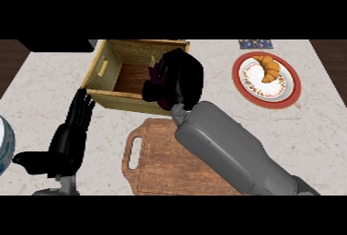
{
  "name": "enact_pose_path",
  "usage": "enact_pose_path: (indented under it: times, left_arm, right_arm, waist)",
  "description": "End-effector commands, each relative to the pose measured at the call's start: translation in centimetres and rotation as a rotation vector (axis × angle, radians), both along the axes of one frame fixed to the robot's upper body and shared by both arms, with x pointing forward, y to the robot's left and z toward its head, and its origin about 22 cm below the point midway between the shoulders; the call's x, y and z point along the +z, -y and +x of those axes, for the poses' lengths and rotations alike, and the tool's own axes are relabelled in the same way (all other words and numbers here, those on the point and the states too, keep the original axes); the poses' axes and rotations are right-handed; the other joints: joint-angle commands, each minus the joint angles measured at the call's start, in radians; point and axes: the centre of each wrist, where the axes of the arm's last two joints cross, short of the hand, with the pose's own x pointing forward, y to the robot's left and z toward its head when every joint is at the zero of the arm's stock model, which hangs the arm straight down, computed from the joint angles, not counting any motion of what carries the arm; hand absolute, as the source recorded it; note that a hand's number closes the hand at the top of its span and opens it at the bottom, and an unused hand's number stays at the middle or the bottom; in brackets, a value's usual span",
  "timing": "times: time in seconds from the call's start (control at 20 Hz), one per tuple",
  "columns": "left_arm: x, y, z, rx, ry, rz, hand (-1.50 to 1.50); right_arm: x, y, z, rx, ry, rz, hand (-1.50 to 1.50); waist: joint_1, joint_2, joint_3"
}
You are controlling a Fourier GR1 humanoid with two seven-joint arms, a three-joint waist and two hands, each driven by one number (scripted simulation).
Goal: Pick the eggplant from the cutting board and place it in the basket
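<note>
My right hand (181, 75) hangs over the right side of the woven basket (108, 59), fingers curled round a dark purple eggplant (157, 79), of which only a sliver shows at the hand's left edge. The wooden cutting board (163, 158) lies below the basket with nothing on its visible part; my right forearm crosses over it. My left hand (71, 133) rests open at the lower left, fingers straight and pointing up, just left of the board.
A red-rimmed plate (293, 80) with a croissant (269, 66) sits at the right. A blue-white dish edge (4, 142) shows at the far left. A patterned item (256, 44) lies at the counter's back edge.
</note>
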Motion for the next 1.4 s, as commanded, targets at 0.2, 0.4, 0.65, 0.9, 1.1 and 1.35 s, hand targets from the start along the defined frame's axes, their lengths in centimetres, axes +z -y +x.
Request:
enact_pose_path:
  times: [0.2,0.4,0.65,0.9,1.1,1.35]
  left_arm:
    - [0.4,0.5,-0.1,-0.014,0.021,0.005,0.00]
    - [-1.5,-0.5,1.0,-0.001,-0.001,-0.010,0.00]
    - [0.3,-0.8,1.1,0.001,0.011,-0.001,0.00]
    - [1.0,-0.7,-0.1,0.008,0.000,-0.004,0.00]
    - [-0.4,-1.1,0.6,0.038,0.010,0.013,0.00]
    - [0.6,-0.6,-0.7,0.028,0.016,0.003,0.00]
  right_arm:
    - [-0.7,-0.7,0.2,-0.033,-0.067,0.035,-1.50]
    - [-1.7,0.8,-0.6,-0.013,-0.018,0.080,-1.50]
    - [-0.2,0.5,0.7,-0.074,0.146,0.148,-1.50]
    - [-0.1,3.6,0.0,-0.166,0.235,0.159,-1.50]
    - [2.1,5.8,-1.1,-0.216,0.242,0.139,-1.50]
    - [2.9,8.0,-3.0,-0.350,0.257,0.254,-1.50]
  waist:
    - [0.009,0.001,0.000]
    - [-0.007,0.000,0.000]
    - [0.002,0.001,0.000]
    - [-0.017,-0.005,0.000]
    - [-0.026,-0.006,0.000]
    - [-0.029,-0.012,0.000]
